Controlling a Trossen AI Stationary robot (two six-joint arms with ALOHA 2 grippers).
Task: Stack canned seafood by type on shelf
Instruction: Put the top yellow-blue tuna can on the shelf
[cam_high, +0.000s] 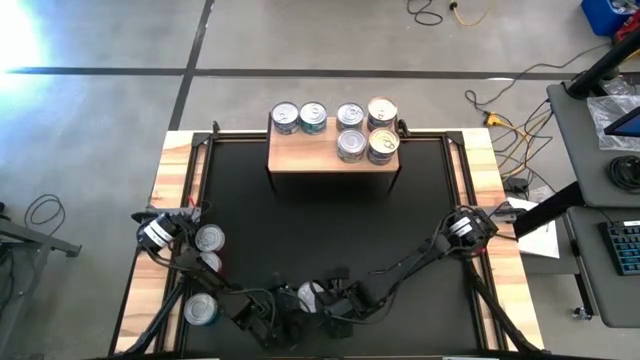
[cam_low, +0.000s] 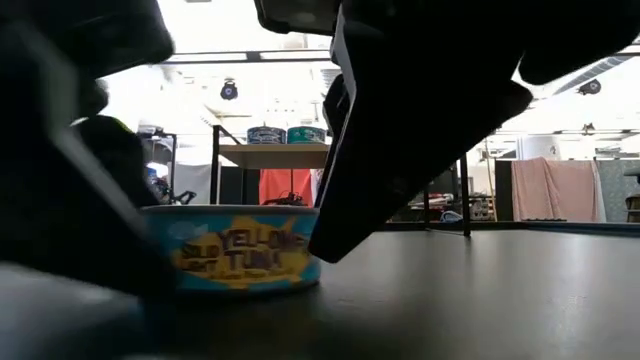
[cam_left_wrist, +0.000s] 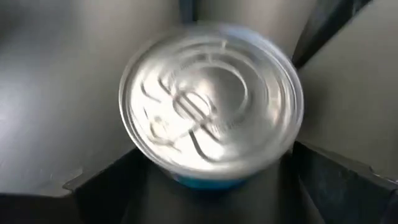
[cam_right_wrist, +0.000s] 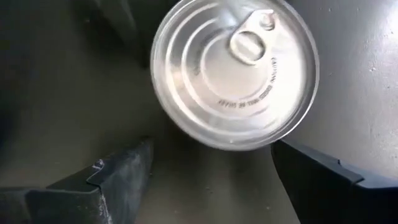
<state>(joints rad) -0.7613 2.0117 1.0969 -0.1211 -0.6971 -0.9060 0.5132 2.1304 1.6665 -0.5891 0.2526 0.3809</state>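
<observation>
A blue-and-yellow tuna tin (cam_high: 311, 295) (cam_low: 240, 250) stands upright on the black mat near the table's near edge. My left gripper (cam_high: 288, 308) (cam_left_wrist: 205, 183) comes at it from the left, open, a finger on either side of the tin (cam_left_wrist: 211, 102); no touch shows. My right gripper (cam_high: 335, 298) (cam_right_wrist: 211, 171) hovers at its right, open, with the tin (cam_right_wrist: 235, 71) just past its fingertips. Several tins (cam_high: 350, 130) stand on the light wood shelf (cam_high: 310, 155) at the far side, some stacked.
More tins stand on the mat at the left: one (cam_high: 209, 238) beside the left arm, another partly hidden (cam_high: 208, 262), and one (cam_high: 201, 310) near the front left corner. The mat's middle (cam_high: 330, 220) lies bare between the shelf and the grippers.
</observation>
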